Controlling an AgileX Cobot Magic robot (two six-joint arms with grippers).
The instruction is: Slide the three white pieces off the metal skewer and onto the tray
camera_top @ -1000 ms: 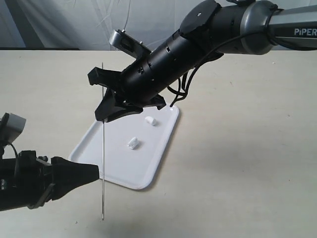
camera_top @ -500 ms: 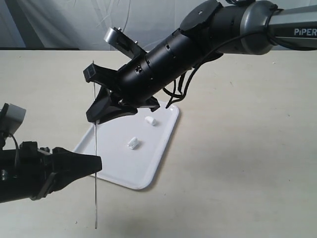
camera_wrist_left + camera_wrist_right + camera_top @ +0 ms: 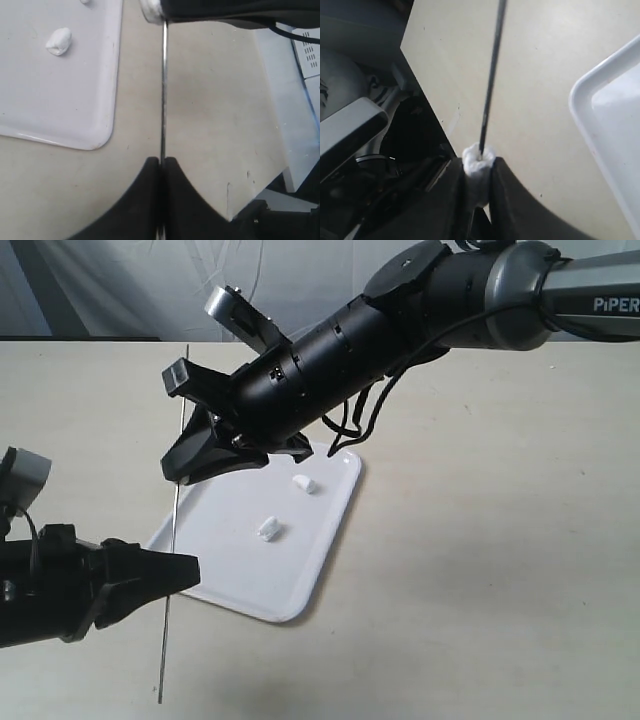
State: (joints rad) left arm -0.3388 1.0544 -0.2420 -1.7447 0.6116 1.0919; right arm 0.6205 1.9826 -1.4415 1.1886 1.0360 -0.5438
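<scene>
The metal skewer stands nearly upright over the table left of the tray, leaning a little. My left gripper is shut on the skewer's lower part; the rod runs out from between the closed fingertips. My right gripper is shut on one white piece that is still threaded on the skewer. That piece is hidden behind the fingers in the exterior view. Two other white pieces lie loose on the tray.
The right arm reaches across the tray from the upper right. The tray's rim sits close beside the right gripper. Pale tabletop surrounds the tray. A grey cabinet stands at the table's edge.
The skewer has shifted left and tilted, its lower end swinging further left. My right gripper moved left and slightly up along it. My left gripper rose slightly.
</scene>
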